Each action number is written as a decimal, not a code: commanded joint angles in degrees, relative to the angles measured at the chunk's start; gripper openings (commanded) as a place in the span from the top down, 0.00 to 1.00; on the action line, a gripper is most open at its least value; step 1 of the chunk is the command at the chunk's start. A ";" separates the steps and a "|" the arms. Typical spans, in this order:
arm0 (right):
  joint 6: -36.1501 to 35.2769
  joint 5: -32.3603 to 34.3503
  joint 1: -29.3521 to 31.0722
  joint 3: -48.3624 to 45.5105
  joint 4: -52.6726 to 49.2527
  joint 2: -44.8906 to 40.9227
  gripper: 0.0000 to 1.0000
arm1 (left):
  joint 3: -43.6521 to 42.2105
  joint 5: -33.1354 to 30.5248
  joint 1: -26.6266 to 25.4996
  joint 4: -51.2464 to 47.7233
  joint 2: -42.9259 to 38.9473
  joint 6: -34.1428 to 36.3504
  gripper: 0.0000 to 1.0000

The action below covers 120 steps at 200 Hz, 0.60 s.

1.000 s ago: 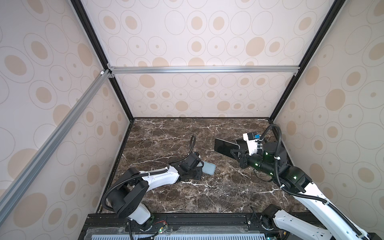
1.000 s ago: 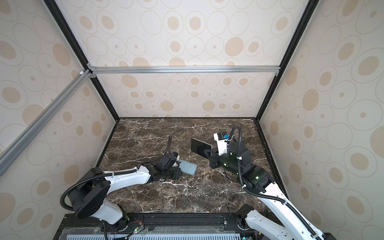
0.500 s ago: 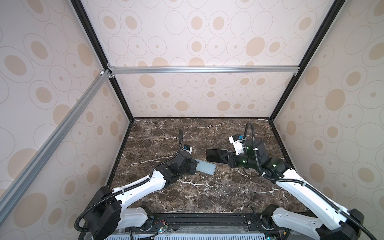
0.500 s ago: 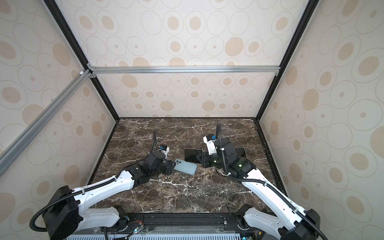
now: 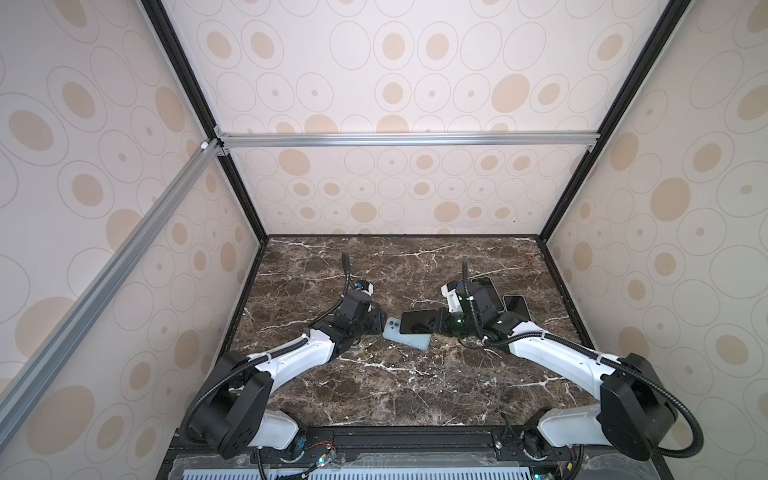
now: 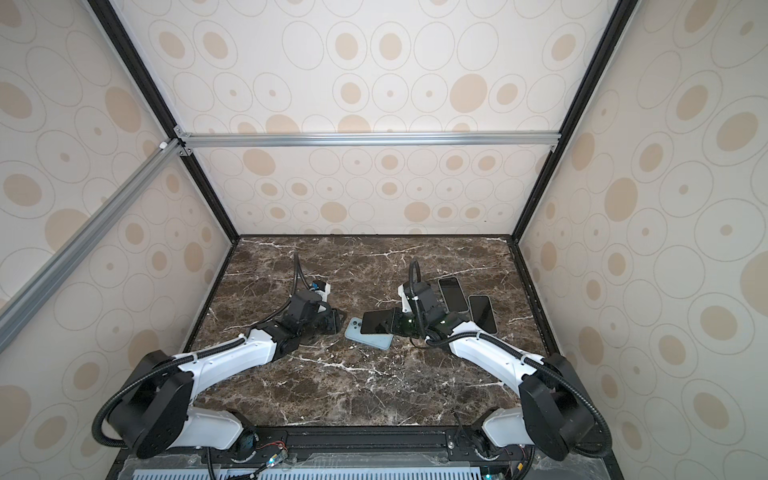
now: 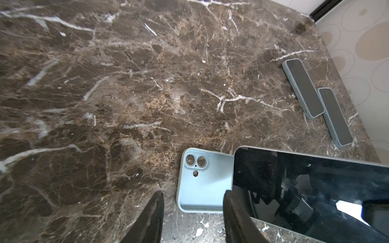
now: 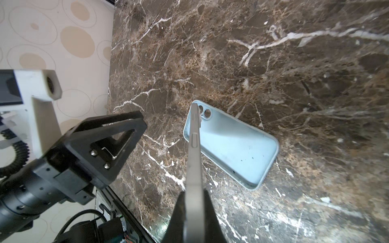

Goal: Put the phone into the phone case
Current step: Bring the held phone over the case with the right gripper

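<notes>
Phone clamped in right gripper over case; left gripper fingers apart, empty. Risk: unheld case slides, corner misses rim.

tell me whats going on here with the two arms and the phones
The right gripper is shut on a dark-screened phone and holds it over a light blue phone case that lies open side up on the marble table. The phone is not yet seated in it. The left gripper is open at the case's camera end, not gripping it. Two cased phones lie near the right wall.
</notes>
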 commanded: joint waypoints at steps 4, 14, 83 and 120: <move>4.58 -0.50 -0.14 -0.43 7.11 2.44 1.00 | 2.04 4.60 0.68 4.87 4.61 -0.25 0.55; 4.79 -0.85 -0.09 -0.28 7.77 3.82 1.00 | 2.13 5.68 0.67 5.87 6.02 -0.42 0.54; 5.95 -2.97 -0.33 -2.60 9.39 7.64 1.00 | -1.77 12.82 0.60 13.61 10.75 -2.53 0.55; 5.10 -4.84 -1.18 -4.03 5.50 6.29 1.00 | -4.72 15.10 0.04 15.72 10.25 -4.68 0.55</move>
